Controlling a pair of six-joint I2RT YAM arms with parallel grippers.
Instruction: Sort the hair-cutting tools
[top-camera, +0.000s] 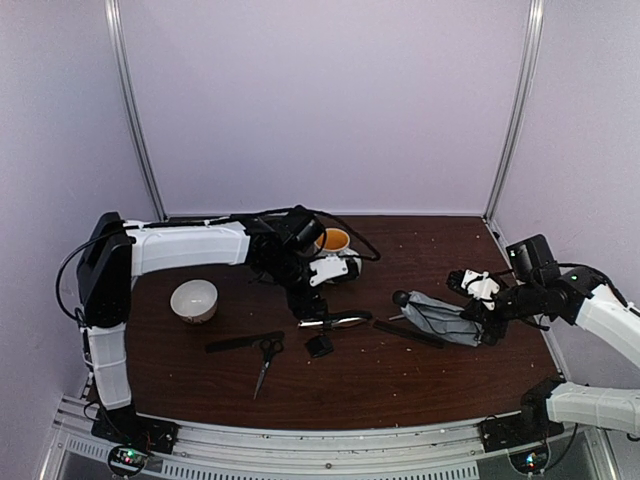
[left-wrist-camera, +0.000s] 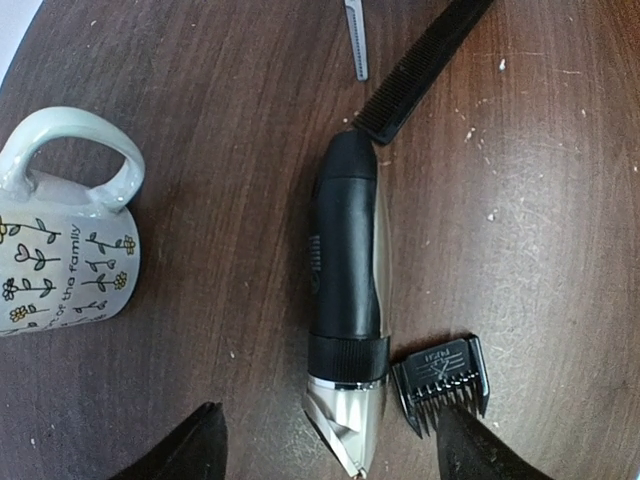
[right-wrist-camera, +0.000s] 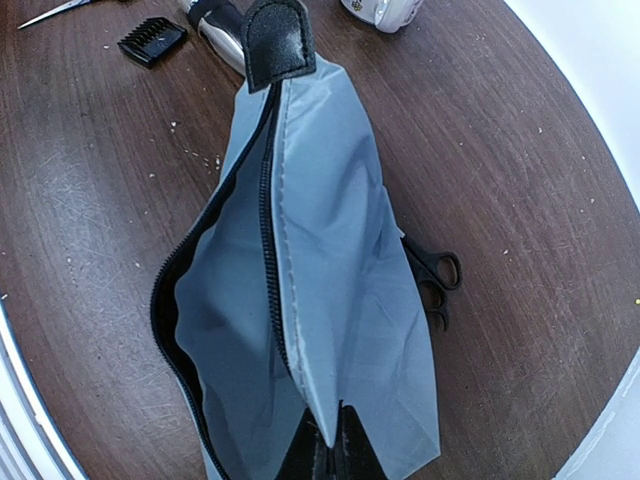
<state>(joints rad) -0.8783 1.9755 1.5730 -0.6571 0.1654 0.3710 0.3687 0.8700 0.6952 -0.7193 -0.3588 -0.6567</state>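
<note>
A silvery-black clipper (left-wrist-camera: 347, 290) lies on the table, its steel tip between my open left gripper's (left-wrist-camera: 330, 462) fingers (left-wrist-camera: 190, 450); it shows in the top view (top-camera: 337, 321) too. A small black block (left-wrist-camera: 441, 382) lies beside its tip. A black comb (left-wrist-camera: 420, 65) and a scissors blade tip (left-wrist-camera: 356, 40) lie past its far end. My left gripper (top-camera: 303, 303) hovers over the clipper. A second comb (top-camera: 243, 342) and black-handled scissors (top-camera: 266, 360) lie nearer left. My right gripper (right-wrist-camera: 335, 452) is shut on the open grey pouch (right-wrist-camera: 300, 270), which covers the other scissors' middle.
A white bowl (top-camera: 194, 299) stands at the left. A patterned mug (left-wrist-camera: 65, 240) stands close to the left of the clipper and behind the left arm in the top view (top-camera: 335, 241). The table's right edge runs near the pouch.
</note>
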